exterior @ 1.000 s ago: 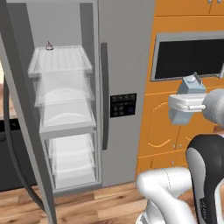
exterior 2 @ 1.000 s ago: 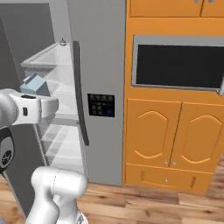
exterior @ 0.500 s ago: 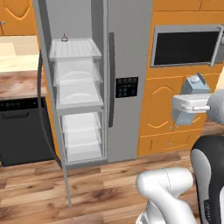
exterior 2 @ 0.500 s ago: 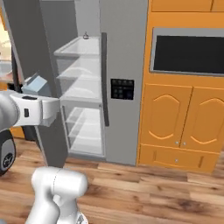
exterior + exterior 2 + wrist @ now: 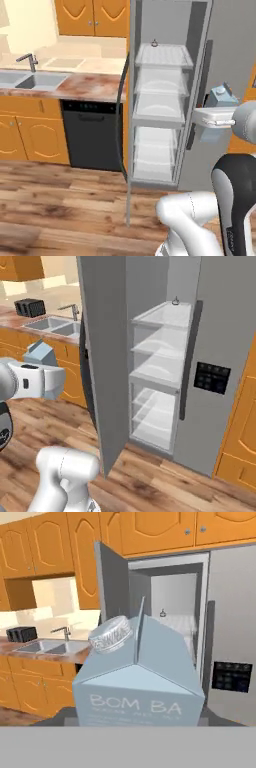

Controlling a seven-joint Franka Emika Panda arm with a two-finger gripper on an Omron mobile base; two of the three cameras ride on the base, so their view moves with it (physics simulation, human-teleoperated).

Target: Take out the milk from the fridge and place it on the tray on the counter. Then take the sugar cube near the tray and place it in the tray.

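The arm (image 5: 200, 220) at the lower right of the left base view is made of glossy white rounded segments, with a dark grey-black joint shell above them. At the right edge, a grey ball-shaped wrist joins a flat white boxy hand (image 5: 216, 117).

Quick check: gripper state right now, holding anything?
Gripper: closed on the milk, carried in front of the open fridge.

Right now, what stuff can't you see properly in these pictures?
- Claw fingertips: the milk carton covers them in the hand view.
- Milk carton's middle part: behind the robot's white hand in the left base view.
- Tiny thing on the fridge's top shelf: too small to identify.
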